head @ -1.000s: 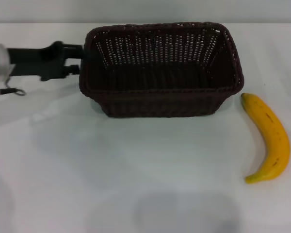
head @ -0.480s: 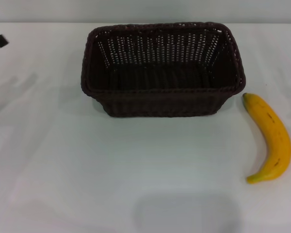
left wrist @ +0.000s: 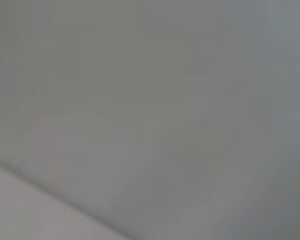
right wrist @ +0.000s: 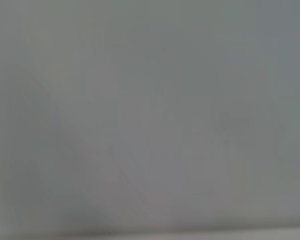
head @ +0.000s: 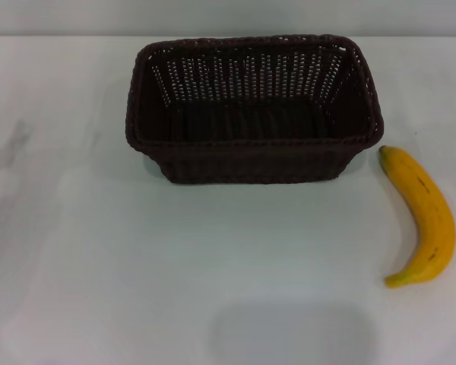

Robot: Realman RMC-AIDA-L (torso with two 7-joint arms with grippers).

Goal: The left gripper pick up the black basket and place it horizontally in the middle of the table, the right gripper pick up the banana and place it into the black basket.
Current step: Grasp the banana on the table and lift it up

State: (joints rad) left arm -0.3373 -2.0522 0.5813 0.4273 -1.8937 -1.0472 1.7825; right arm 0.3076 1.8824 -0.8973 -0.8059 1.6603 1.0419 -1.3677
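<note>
The black wicker basket (head: pixel 254 106) stands upright on the white table (head: pixel 137 266), its open mouth facing up and its long sides running parallel to the far edge of the table. It sits in the far half of the table, roughly midway between the left and right edges and close to the far edge. Its braided rim runs unbroken around all four rounded corners, the slotted weave of the far wall shows through the opening, and nothing lies inside it.

The banana (head: pixel 424 215) lies flat on the table near the right edge, just beside the basket's near right corner but apart from it, with a narrow strip of bare table between the two. One tip points toward that corner; the fruit curves from there toward the near edge, its bulge facing the right edge, and its other tip lies well clear of the basket. Small dark specks mark its yellow skin.

Neither the left hand nor the right hand shows in the head view, and both wrist views show only a plain grey surface, so how far either hand is open, or whether it holds anything, cannot be told.
</note>
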